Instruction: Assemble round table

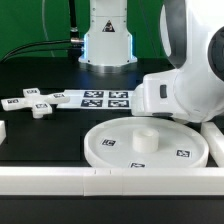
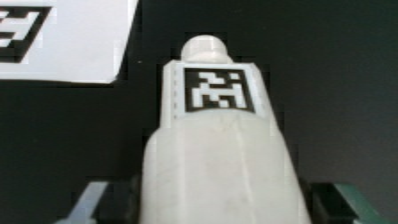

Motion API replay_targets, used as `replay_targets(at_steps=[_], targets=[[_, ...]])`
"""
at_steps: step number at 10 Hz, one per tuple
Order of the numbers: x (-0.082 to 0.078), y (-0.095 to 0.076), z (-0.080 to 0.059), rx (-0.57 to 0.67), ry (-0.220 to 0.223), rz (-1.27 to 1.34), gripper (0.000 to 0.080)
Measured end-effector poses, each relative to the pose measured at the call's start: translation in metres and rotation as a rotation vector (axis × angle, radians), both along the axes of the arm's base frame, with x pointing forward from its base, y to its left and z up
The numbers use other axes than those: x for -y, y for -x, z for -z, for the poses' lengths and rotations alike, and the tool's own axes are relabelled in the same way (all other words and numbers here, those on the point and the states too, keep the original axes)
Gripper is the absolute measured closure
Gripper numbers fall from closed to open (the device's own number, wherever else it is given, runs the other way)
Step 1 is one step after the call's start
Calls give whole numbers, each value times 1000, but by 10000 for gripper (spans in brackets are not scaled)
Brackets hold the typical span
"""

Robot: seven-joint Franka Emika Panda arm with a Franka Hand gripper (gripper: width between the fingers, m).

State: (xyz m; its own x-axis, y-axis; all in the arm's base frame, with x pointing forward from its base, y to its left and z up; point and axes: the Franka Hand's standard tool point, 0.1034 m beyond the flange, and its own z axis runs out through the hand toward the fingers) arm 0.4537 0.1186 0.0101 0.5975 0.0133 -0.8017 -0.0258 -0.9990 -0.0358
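Note:
In the wrist view the short white cylindrical leg [image 2: 214,130] with a black-and-white tag lies lengthwise between my fingers [image 2: 89,205]. My gripper [image 2: 217,208] is shut on it, above the dark table. In the exterior view the arm's white wrist [image 1: 180,90] hides the gripper and the leg. The large rimmed round disc [image 1: 120,150] lies flat just below the wrist, with a raised hub [image 1: 145,139] at its centre. The four-armed cross-shaped foot [image 1: 38,106] lies at the exterior view's left, apart from the disc.
The marker board [image 1: 100,98] lies behind the disc; its corner shows in the wrist view [image 2: 63,40]. Long white bars run along the front [image 1: 60,182] and the exterior view's right [image 1: 214,140]. The robot's base [image 1: 108,40] stands at the back.

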Motion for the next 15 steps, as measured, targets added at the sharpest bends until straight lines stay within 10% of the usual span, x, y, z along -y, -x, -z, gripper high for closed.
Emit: replay_targets(at_steps=[5,9,12,15], targets=[[5,-31,-73,47,-67,-81,390],[3,-42,-64,135,-76,-79,390],[13,-75,-106,343,-105,-120,390],[14,-83,-101,546,-97,-108,390]])
